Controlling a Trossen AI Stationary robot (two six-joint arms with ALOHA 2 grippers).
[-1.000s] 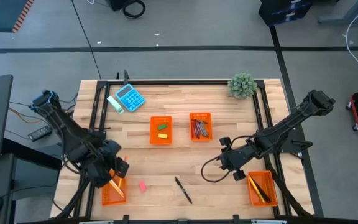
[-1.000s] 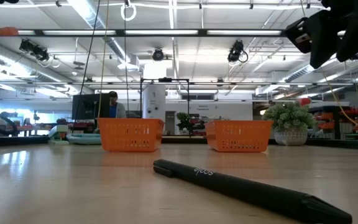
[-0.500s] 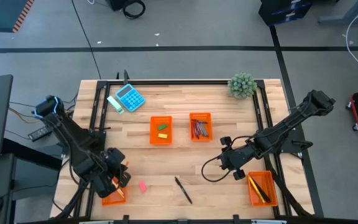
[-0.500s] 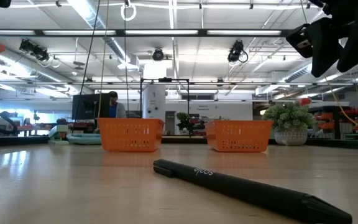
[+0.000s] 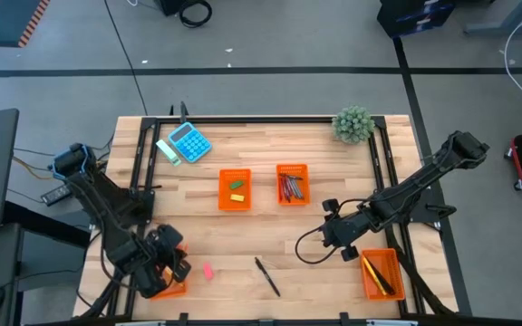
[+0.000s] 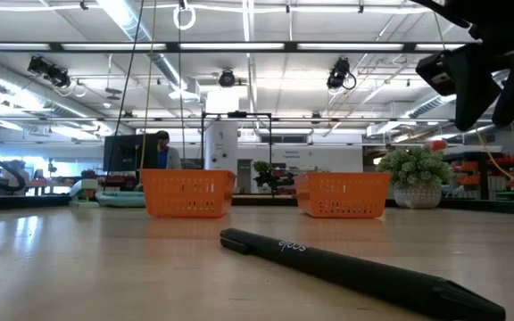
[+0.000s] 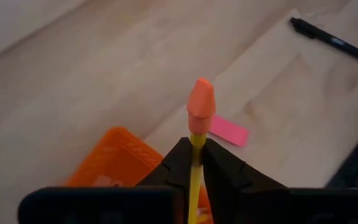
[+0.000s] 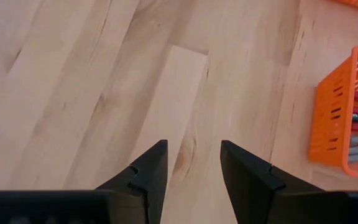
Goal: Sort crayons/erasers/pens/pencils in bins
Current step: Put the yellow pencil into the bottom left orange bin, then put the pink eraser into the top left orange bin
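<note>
My left gripper (image 5: 170, 263) hangs over the near-left orange bin (image 5: 165, 290) and is shut on a yellow pencil (image 7: 196, 138) with an orange eraser cap (image 7: 201, 104). A pink eraser (image 5: 207, 270) and a black pen (image 5: 267, 276) lie flat on the table to its right; both also show in the left wrist view, the eraser (image 7: 229, 132) and the pen (image 7: 331, 38). My right gripper (image 5: 333, 237) is open and empty above bare wood beside the near-right bin (image 5: 381, 274), which holds yellow sticks. My left gripper pinches the pencil's shaft (image 7: 196, 142) between its two fingers, just behind the eraser cap. The pencil lies along the fingers and its capped end sticks out past the fingertips. The fingers slant down toward the table's right. The pencil is lifted clear, above the bin (image 7: 114, 165).
Two orange bins stand mid-table, one (image 5: 235, 190) with a green and a yellow eraser, one (image 5: 292, 184) with crayons. A blue calculator (image 5: 188, 142) and a small plant (image 5: 353, 123) stand at the far edge. Bare wood lies between the pen and my right gripper.
My left gripper has gone toward the table's near edge with the pencil and now hangs over the near-left bin. It stays shut on the pencil.
</note>
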